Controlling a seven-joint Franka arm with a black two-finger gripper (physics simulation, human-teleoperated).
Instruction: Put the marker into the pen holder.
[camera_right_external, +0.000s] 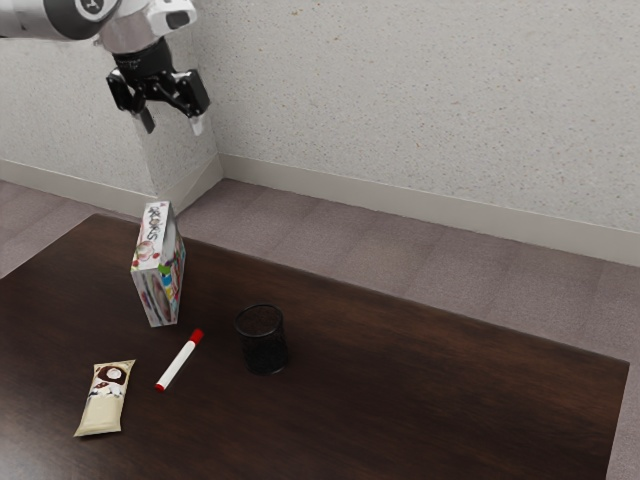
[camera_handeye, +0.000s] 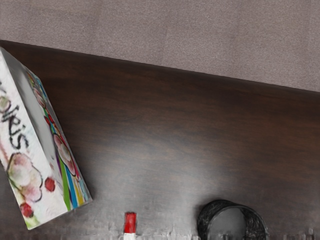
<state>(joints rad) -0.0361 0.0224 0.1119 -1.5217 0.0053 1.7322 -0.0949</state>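
High in the upper left of the exterior frame, our hand (camera_right_external: 172, 126) hangs empty, fingers wide apart, well above the worktop (camera_right_external: 450, 390). The marker (camera_right_external: 180, 361) lies flat, lower left of centre, between a wrapped snack bar (camera_right_external: 104, 400) and the dark pen holder (camera_right_external: 262, 342), its longer red end nearest the upright box (camera_right_external: 150, 252). We judge it light and stiff, its smooth, round barrel liable to roll or slip; we would pinch it squarely across the white middle, with modest force. The exterior view gives us the marker's full length, red at both ends, slanting beside the pen holder; the wrist view offers a steeper look into the pen holder's round mouth.
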